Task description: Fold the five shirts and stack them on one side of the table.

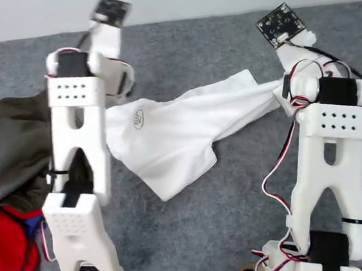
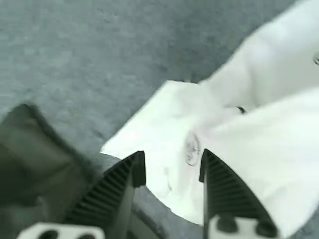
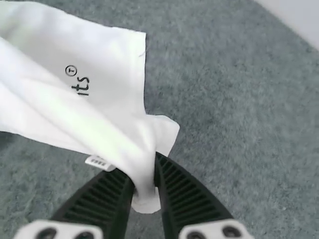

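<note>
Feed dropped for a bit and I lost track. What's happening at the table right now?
The right gripper is shut on one end of a white shirt, which lies spread out and unfolded on the table. The left gripper hangs open over the shirt's other end. Beside the left arm, a grey shirt and a red shirt lie in a loose heap at the table's edge, not yet folded.

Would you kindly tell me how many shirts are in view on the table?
3 clearly: the white shirt at centre, pinched by the right gripper; a grey shirt at the left edge; a red shirt beneath it. Others may be hidden in that pile.
</note>
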{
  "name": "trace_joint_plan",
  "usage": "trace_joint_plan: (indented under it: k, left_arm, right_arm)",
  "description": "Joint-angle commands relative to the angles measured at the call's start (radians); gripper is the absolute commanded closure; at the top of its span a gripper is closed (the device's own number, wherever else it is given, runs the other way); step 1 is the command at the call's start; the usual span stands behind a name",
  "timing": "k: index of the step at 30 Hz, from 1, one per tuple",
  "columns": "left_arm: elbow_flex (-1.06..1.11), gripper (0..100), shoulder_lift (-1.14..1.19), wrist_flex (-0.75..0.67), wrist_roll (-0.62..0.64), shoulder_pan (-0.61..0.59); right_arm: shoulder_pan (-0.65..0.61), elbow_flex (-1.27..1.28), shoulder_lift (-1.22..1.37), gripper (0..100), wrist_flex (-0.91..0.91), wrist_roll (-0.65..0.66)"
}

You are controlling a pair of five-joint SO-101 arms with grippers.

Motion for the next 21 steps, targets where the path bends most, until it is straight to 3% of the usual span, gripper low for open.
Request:
trace_joint_plan:
  k: [1,7,12,21]
  left_arm:
    - [0.008,82,-0.04,0.046,-0.003,0.061]
    - [0.312,82,-0.155,0.046,-0.003,0.207]
    - [0.61,82,-0.193,0.006,-0.006,0.245]
    - [0.843,82,-0.192,-0.417,-0.005,0.153]
  right_arm:
    - [-0.005,-0.006,-0.015,99.0,-0.048,-0.011]
    - [-0.004,-0.011,0.036,99.0,-0.045,-0.02]
    - [-0.005,-0.008,0.03,99.0,-0.044,-0.066]
    - [-0.01,-0.008,0.038,99.0,-0.044,-0.066]
